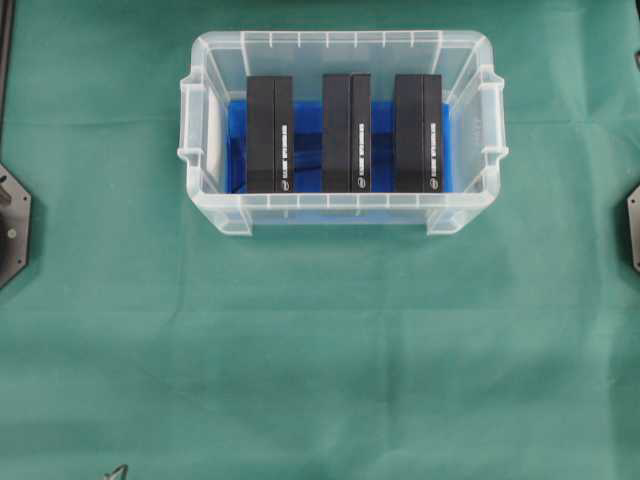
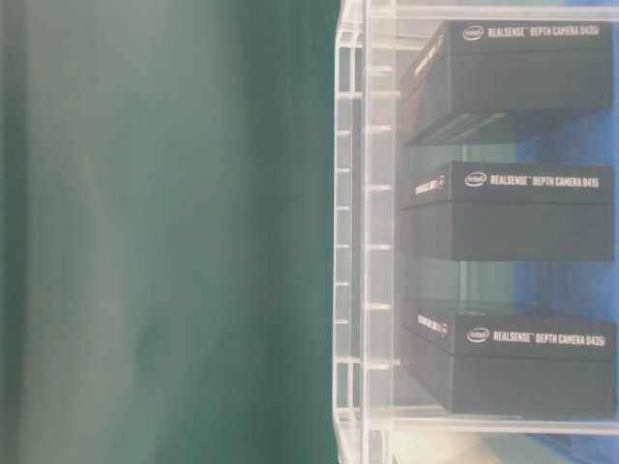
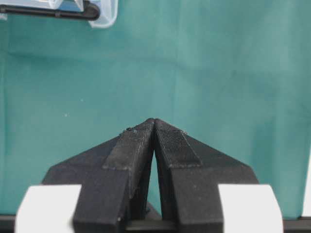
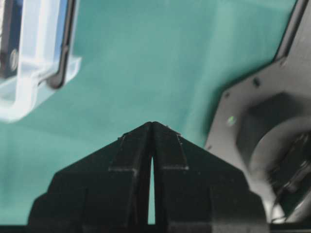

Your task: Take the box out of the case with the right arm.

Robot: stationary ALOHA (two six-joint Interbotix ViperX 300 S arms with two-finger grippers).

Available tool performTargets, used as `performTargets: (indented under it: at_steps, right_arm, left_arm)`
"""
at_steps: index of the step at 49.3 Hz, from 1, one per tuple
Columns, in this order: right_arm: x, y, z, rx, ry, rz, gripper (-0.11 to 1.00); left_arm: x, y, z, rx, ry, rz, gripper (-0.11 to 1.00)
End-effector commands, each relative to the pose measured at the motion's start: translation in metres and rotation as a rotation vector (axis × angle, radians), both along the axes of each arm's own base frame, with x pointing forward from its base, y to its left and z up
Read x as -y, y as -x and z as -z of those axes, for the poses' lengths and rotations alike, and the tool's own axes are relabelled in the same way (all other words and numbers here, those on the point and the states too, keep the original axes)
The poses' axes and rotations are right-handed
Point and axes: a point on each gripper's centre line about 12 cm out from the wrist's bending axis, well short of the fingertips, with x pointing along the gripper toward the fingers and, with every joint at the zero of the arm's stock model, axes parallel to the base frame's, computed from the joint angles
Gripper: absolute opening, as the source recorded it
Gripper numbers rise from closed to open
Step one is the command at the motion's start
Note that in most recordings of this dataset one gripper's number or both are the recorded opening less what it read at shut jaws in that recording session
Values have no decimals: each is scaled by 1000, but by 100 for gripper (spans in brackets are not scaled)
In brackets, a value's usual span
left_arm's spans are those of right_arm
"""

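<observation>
The clear case [image 1: 340,41] stands at the back middle of the green cloth, blue lining on its floor. Three black boxes stand side by side in it: left [image 1: 270,133], middle [image 1: 346,131], right [image 1: 417,131]. The table-level view shows the case wall [image 2: 377,242] and the same boxes [image 2: 513,217] with white lettering. My right gripper [image 4: 152,123] is shut on nothing above bare cloth, with a corner of the case [image 4: 43,58] at the upper left of its view. My left gripper [image 3: 154,120] is also shut and empty, and a case corner [image 3: 104,14] is far ahead. Neither gripper shows in the overhead view.
Green cloth [image 1: 320,350] covers the table. Black arm bases sit at its left edge [image 1: 12,225] and right edge [image 1: 633,230]. In the right wrist view, a black arm base [image 4: 265,131] lies close on the right of the gripper.
</observation>
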Motion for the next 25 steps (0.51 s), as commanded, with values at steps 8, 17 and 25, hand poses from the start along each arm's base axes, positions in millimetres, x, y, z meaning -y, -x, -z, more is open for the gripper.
performTargets:
  at_steps: [8,17,25]
  right_arm:
    - [15,-2,-4,4,8,18,0]
    - [14,-2,-1,1,5,16,0]
    - [14,0,0,-5,7,17,7]
  left_arm:
    - [0,0,-9,25,2,-2,0]
    - [0,-1,-8,23,2,-2,0]
    - [0,-1,-8,21,3,-2,0]
